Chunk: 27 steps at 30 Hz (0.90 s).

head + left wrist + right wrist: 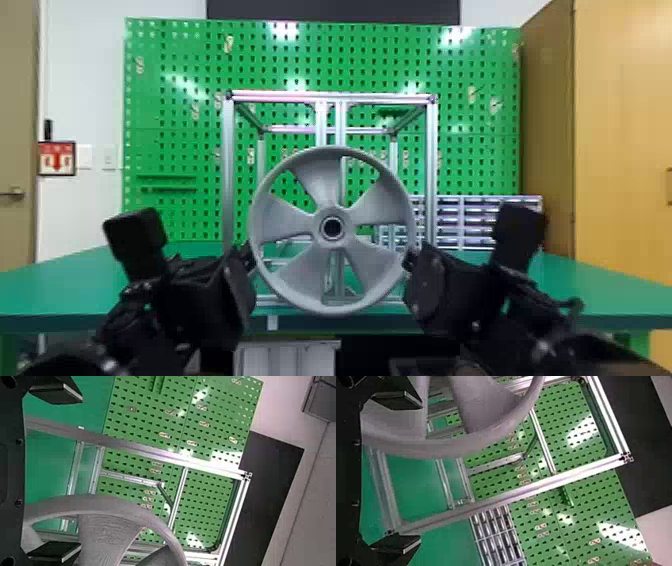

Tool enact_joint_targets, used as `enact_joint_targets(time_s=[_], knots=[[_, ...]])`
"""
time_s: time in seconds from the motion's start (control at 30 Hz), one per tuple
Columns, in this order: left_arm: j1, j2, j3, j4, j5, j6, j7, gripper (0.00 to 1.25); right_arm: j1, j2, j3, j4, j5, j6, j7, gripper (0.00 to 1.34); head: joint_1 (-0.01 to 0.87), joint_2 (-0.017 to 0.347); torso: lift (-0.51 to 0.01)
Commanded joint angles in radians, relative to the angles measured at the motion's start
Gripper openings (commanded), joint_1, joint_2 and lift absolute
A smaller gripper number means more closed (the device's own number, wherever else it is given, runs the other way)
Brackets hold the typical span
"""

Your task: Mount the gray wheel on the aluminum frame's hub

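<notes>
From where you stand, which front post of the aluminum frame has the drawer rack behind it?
The right front post: its lower part crosses in front of the drawer rack, while the left front post has the green pegboard behind it.

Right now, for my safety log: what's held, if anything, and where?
Nothing is held: the wheel's rim sits between the open fingers of the left gripper and right gripper.
</notes>
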Motion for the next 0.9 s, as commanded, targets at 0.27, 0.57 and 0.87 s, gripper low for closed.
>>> enact_joint_targets(time_s=[0.27, 0.57, 0.87], knots=[[0.159, 0.054, 0.041, -0.137, -0.092, 0.014, -0.002, 1.2, 0.182, -0.027, -0.033, -0.111, 0.029, 0.001, 0.0, 1.22, -0.005, 0.006, -0.499], [0.285, 0.056, 0.103, -0.144, -0.155, 0.014, -0.063, 1.15, 0.319, -0.05, -0.036, -0.154, 0.096, -0.028, 0.0, 1.22, -0.005, 0.006, -0.499], [0.435, 0.046, 0.172, -0.137, -0.28, -0.018, -0.132, 1.14, 0.455, -0.047, -0.045, -0.152, 0.173, -0.07, 0.041, 1.22, -0.005, 0.006, -0.499]])
